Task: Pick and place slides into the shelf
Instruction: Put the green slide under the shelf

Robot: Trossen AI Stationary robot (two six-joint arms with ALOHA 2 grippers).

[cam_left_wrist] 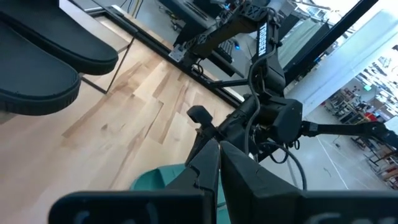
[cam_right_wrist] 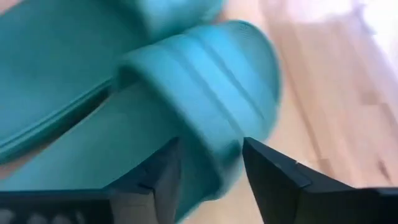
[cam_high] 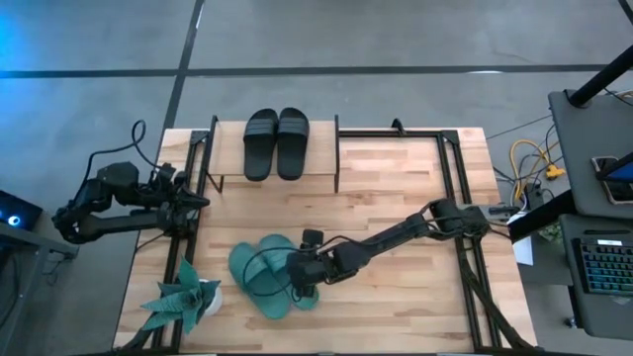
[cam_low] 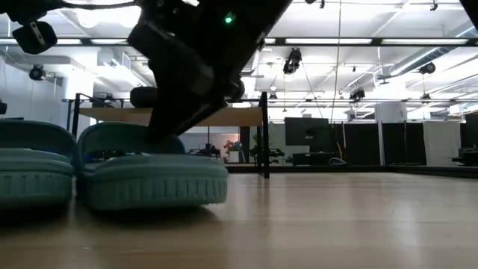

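Observation:
Two black slides (cam_high: 277, 143) lie sole-down side by side on the shelf's top board (cam_high: 321, 148) at the table's far edge. Two teal slides (cam_high: 259, 282) lie on the table near its front left; in the low view they stand sole-down (cam_low: 149, 175). My right gripper (cam_right_wrist: 211, 146) is open and slants down over the right-hand teal slide, its fingers on either side of the outer edge of that slide's strap (cam_right_wrist: 205, 93). My left gripper (cam_left_wrist: 219, 168) waits shut at the table's left edge (cam_high: 193, 201). My right gripper's fingers (cam_right_wrist: 165, 171) straddle the edge of the teal slide's strap (cam_right_wrist: 214, 158), coming slanting down from the table's right side. I cannot tell whether they touch it. The slide lies flat on the table.
A green plant (cam_high: 183, 302) stands at the near left corner, close beside the teal slides. Black frame rails (cam_high: 465, 247) run along the table's left and right sides. Bare wood lies between the shelf and the teal slides.

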